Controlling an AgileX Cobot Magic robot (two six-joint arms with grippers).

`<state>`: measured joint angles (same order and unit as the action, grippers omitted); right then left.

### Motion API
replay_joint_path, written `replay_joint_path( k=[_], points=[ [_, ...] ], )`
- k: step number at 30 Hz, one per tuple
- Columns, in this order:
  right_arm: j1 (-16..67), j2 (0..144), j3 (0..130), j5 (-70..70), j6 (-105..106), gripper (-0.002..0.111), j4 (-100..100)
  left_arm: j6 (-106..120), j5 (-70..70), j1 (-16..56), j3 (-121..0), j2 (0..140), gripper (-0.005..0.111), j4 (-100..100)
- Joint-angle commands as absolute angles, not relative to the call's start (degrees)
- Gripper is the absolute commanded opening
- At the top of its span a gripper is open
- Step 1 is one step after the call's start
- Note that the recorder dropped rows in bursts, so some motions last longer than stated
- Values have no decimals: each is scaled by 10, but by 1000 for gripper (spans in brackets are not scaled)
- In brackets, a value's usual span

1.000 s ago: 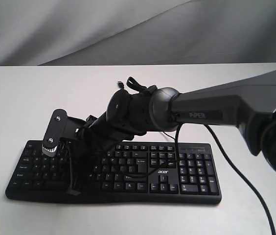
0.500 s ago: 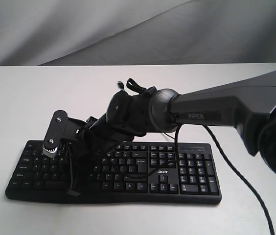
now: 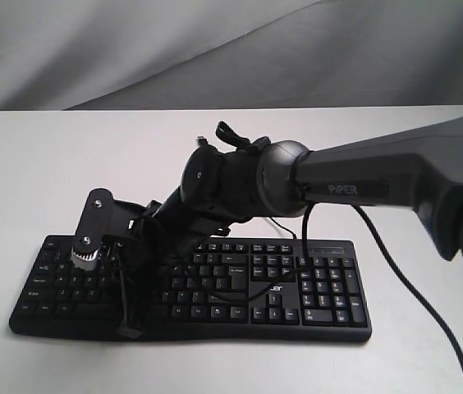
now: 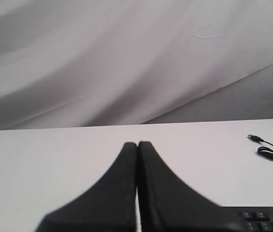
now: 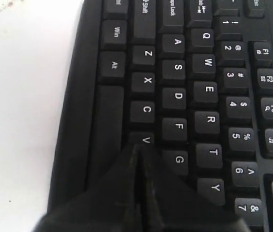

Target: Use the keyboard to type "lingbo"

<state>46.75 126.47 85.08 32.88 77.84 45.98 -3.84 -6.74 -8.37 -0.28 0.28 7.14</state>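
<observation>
Black plastic with white legends, the keyboard point(image 3: 314, 287) lies flat on the white surface point(image 3: 34, 180), near its front edge, with the number pad toward the right of the exterior view. The right gripper point(image 3: 127, 327) reaches across from the right on a long dark arm and hangs over the left half of the keys. Its jaws are pressed together and hold nothing.

The right wrist view gives the detail that the exterior view lacks. It shows the keyboard point(image 5: 177, 67) close up, with the legends readable. The right gripper point(image 5: 137, 151) has its joined tips at the bottom letter row, right at the edge of the V key point(image 5: 146, 139), and they cover the key beyond it. Whether the tips press a key or only hover above it cannot be told.

The left gripper point(image 4: 137, 145) appears only in its own wrist view. Its jaws are also closed tight on nothing, and it is above bare surface. That view catches one corner of the keyboard point(image 4: 267, 217). It also shows the thin USB cable point(image 4: 267, 149) lying loose on the surface before a grey cloth backdrop point(image 4: 102, 58).
</observation>
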Motion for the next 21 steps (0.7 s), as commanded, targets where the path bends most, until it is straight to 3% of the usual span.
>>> replay_joint_path(
  k=[1, 21],
  points=[
    [468, 1264, 850, 324, 779, 0, 456, -40, -62, -80, 0, 0, 1, 72],
    [468, 1277, 847, 314, 779, 0, 456, -40, -62, -80, 0, 0, 1, 72]
  ],
)
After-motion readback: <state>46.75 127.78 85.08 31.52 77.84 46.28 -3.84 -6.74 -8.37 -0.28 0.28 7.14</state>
